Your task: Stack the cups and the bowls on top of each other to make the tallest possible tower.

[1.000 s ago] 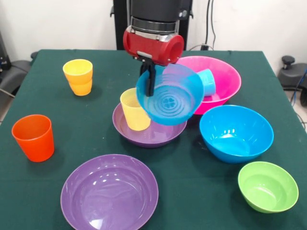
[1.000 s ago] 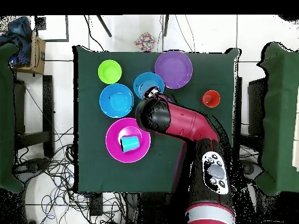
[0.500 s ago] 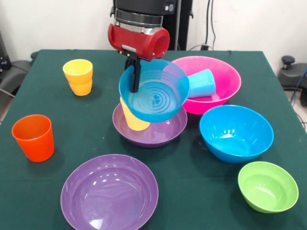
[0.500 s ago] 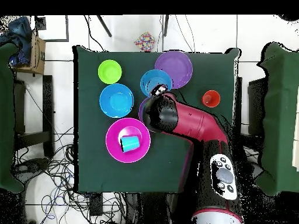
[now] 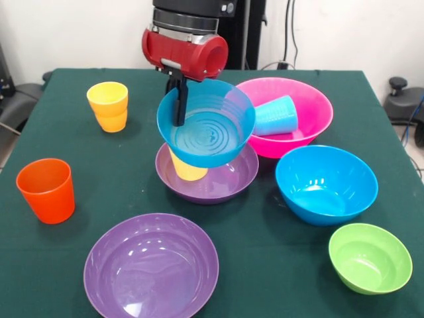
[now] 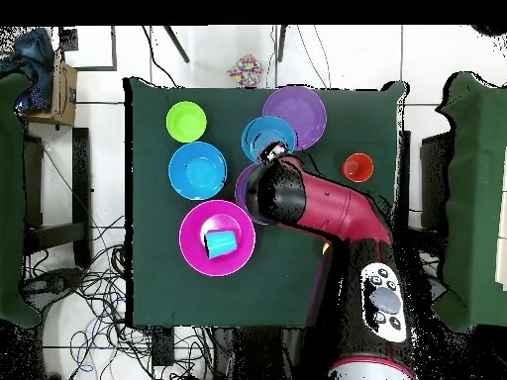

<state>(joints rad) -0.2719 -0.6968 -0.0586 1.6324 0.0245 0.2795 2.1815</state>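
Observation:
My gripper (image 5: pixel 179 106) (image 6: pixel 269 154) is shut on the rim of the small blue bowl (image 5: pixel 207 131) (image 6: pixel 263 137) and holds it above the pale yellow cup (image 5: pixel 187 169), which stands in a purple bowl (image 5: pixel 207 180). The light blue cup (image 5: pixel 275 115) (image 6: pixel 221 241) lies in the big pink bowl (image 5: pixel 313 112) (image 6: pixel 194 230). Two amber-yellow cups (image 5: pixel 108 106) are nested at the far left. The orange cup (image 5: pixel 46 189) (image 6: pixel 357 167), the second purple bowl (image 5: pixel 151 266) (image 6: pixel 299 114), the big blue bowl (image 5: pixel 326 184) (image 6: pixel 197 170) and the green bowl (image 5: pixel 370 257) (image 6: pixel 186 122) stand apart.
The green table (image 5: pixel 79 159) carries everything. Cables and a box (image 6: pixel 61 84) lie on the floor around it.
The gripper has carried the small blue bowl leftward in the front view, from beside the pink bowl to over the pale yellow cup, and the bowl is still tilted.

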